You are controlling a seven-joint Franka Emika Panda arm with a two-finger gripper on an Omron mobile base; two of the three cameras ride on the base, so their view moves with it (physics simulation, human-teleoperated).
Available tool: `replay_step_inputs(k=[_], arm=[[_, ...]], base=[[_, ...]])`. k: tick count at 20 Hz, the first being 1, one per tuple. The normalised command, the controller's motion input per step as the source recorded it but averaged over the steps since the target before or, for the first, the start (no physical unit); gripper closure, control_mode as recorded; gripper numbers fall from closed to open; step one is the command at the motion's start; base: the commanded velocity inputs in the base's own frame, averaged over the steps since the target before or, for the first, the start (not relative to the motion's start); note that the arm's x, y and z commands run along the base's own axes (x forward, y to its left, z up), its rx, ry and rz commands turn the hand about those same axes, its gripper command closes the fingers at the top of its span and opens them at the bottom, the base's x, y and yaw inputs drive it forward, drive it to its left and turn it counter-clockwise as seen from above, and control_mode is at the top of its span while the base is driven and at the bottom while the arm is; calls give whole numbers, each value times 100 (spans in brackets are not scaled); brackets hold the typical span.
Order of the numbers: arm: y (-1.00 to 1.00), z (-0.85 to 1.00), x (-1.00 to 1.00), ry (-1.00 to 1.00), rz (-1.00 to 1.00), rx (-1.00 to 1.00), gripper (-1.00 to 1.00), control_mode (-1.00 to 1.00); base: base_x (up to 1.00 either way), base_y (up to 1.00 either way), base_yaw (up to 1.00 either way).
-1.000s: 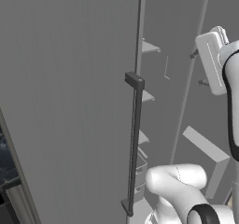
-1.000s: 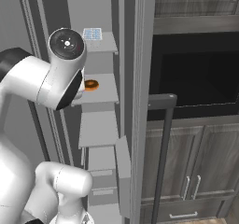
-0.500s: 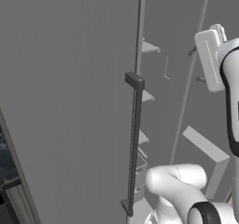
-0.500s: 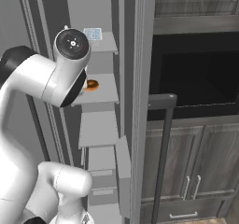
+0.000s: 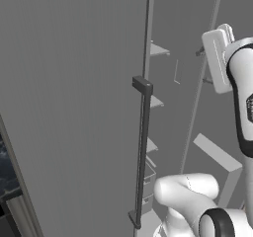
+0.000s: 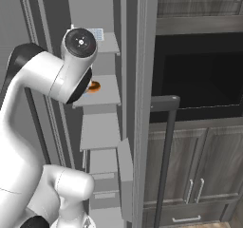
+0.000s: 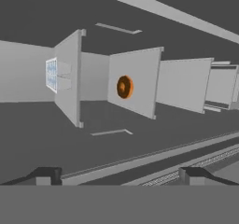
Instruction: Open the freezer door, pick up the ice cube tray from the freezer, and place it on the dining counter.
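Freezer door (image 5: pixel 69 107) stands swung open, its long dark bar handle (image 5: pixel 142 152) seen edge-on in the left base view. Freezer (image 6: pixel 102 122) interior is exposed: a stack of thin light-grey shelves.

Ice cube tray (image 6: pixel 96 33) lies flat on the top shelf (image 6: pixel 108 43), toward its back. In the hand view the same tray (image 7: pixel 51 73) appears as a pale blue grid against the left-most shelf; this view is rolled, so the shelves read as upright panels. A small orange round item (image 6: pixel 93 86) sits on the shelf below, well apart from the tray.

Step in hand, as I judge it: reaching into the freezer toward the tray.

To do it well:
- Bring the claw level with the top shelf and approach from the open front, clear of the door edge and the compartment wall.
- Square the hand to the tray so the fingers span its short side; the tray is flat and shallow, so the grip probably has to land on the rim.
- Stay above the lower shelf with the orange item.

Claw (image 7: pixel 119 174): jaws spread wide, both dark fingertips (image 7: pixel 44 174) apart at the bottom of the hand view. It holds nothing and touches nothing; it is short of the shelves, with the tray ahead and off to one side.
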Motion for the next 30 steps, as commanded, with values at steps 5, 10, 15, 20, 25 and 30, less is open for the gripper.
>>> replay_step_inputs(k=[5,10,15,20,25,30], arm=[[0,0,32,0,0,3,-100,-100],[0,0,30,0,0,3,-100,-100],[0,0,25,0,0,3,-100,-100],[9,0,27,0,0,2,-100,-100],[9,0,32,0,0,0,-100,-100],[1,0,35,0,0,1,-100,-100]], base=[[0,0,0],[0,0,0],[0,0,0],[0,0,0],[0,0,0],[0,0,0]])
